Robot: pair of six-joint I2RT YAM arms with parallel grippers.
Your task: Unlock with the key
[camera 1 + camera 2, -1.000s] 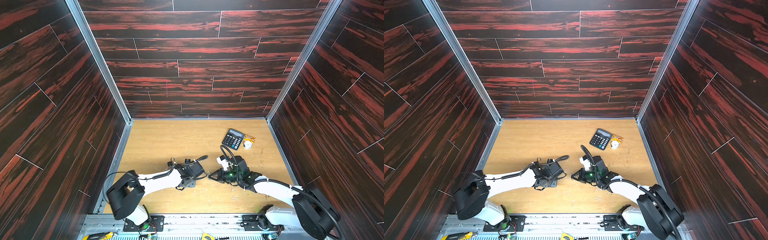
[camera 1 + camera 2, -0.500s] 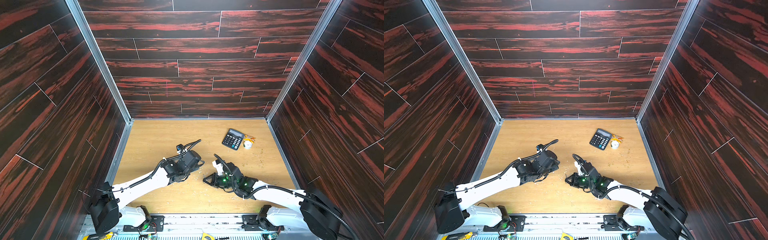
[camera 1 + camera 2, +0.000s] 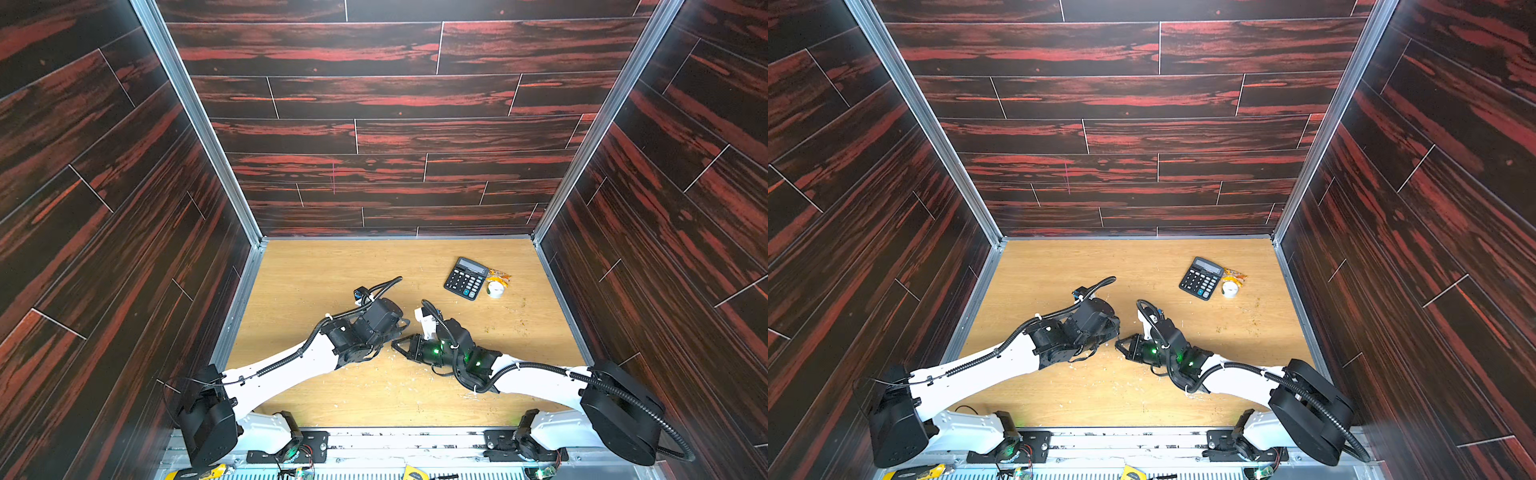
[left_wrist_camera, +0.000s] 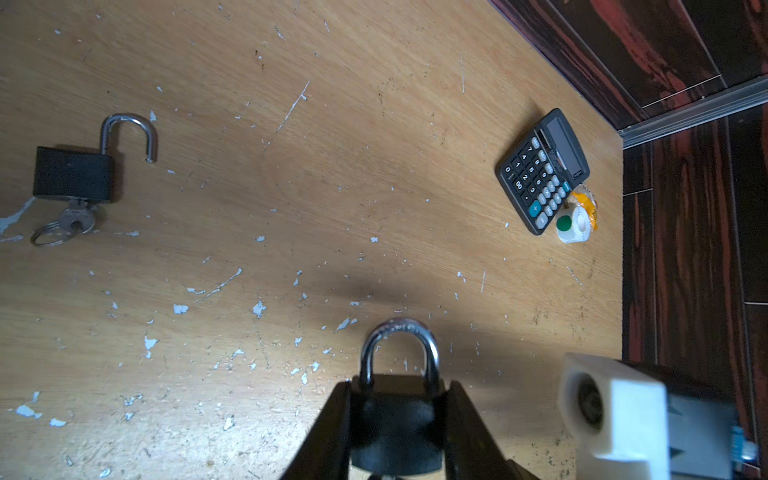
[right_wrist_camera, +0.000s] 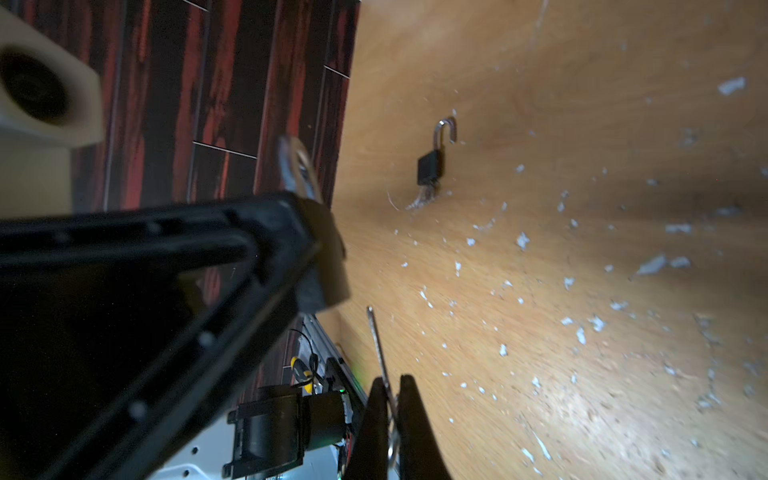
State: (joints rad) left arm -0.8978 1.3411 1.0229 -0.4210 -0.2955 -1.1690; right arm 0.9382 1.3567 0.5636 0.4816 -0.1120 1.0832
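Left gripper (image 4: 398, 392): clamped on the shut padlock (image 4: 397, 424), over the table (image 4: 374, 166).
Right gripper (image 5: 388, 388): pinched the key (image 5: 377, 340), tip just beside the padlock, apart.
Done: both grasps.
Remaining: insertion, turn, shackle release.

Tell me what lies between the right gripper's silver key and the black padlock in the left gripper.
Nothing: the right wrist view shows an open gap from key to padlock.

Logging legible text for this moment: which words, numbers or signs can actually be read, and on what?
"0", "00", "1", "2", "3", "+": keys of the calculator, left wrist view.
Shackle engraving, held padlock: too blurred.
Stamp on the inserted key of the open padlock: too small.
Print on the orange packet: unreadable.
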